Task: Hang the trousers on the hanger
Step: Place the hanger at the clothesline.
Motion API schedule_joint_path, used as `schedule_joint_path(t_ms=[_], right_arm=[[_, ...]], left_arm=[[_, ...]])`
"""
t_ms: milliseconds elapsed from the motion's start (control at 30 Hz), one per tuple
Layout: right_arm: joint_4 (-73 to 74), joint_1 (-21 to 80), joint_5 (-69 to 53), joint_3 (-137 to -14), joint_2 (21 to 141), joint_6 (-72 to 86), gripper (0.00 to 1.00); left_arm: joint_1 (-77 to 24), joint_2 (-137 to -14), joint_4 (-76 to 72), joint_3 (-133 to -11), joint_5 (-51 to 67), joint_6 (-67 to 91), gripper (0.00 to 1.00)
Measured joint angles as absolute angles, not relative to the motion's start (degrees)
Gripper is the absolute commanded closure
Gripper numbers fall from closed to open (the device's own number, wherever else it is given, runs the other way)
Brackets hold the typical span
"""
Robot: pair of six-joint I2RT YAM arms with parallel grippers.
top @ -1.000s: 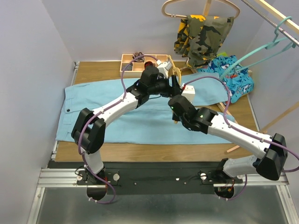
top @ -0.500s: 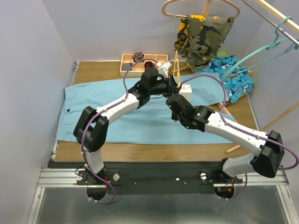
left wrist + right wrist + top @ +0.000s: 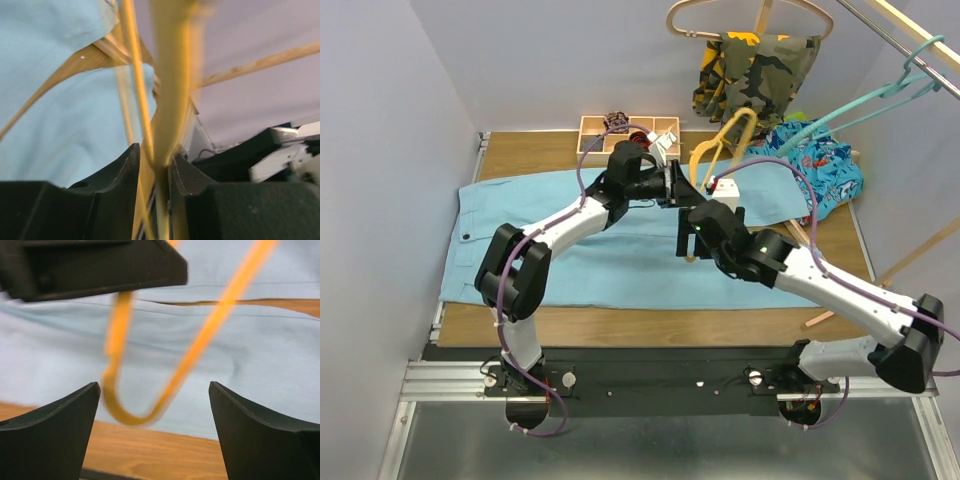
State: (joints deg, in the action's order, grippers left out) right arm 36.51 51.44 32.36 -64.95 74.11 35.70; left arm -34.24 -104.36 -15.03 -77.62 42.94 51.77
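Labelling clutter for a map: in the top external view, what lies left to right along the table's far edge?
In order: wooden compartment tray → yellow hanger → blue shark-print cloth. The camouflage garment and the teal hanger overlap these, so they are left out.

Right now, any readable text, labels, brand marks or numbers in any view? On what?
No readable text in any view.
The shark-print cloth: printed pattern only, no legible words.
The camouflage garment: pattern, no text.
The trousers and yellow hanger: plain, no marks.
The wooden tray: contents too small to tell.
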Motion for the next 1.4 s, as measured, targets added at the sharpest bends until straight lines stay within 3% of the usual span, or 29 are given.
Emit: schedule_joint_path(t_ms=[300, 700, 933, 1400], right_arm=[[33.98, 52.4, 28.69, -71.94, 66.96, 31.35, 0.03], [32.99, 52.4, 31.0, -77.34, 73.21, 29.32, 0.05], [32.25, 52.4, 33.47, -81.58, 76.9, 27.0, 0.09], [27.11, 52.4, 23.27, -66.17, 62.17, 31.27, 0.11]], left_arm=[[-26.61, -102.28, -9.06, -73.76, 48.69, 38.57, 1.0], [-27.14, -89.56, -1.96, -70.11, 50.22, 25.41, 1.0], [-27.64, -86.76, 6.39, -69.1, 45.5, 17.69, 1.0], [-27.9, -89.89, 9.32, -81.3, 37.36, 18.9, 1.0]])
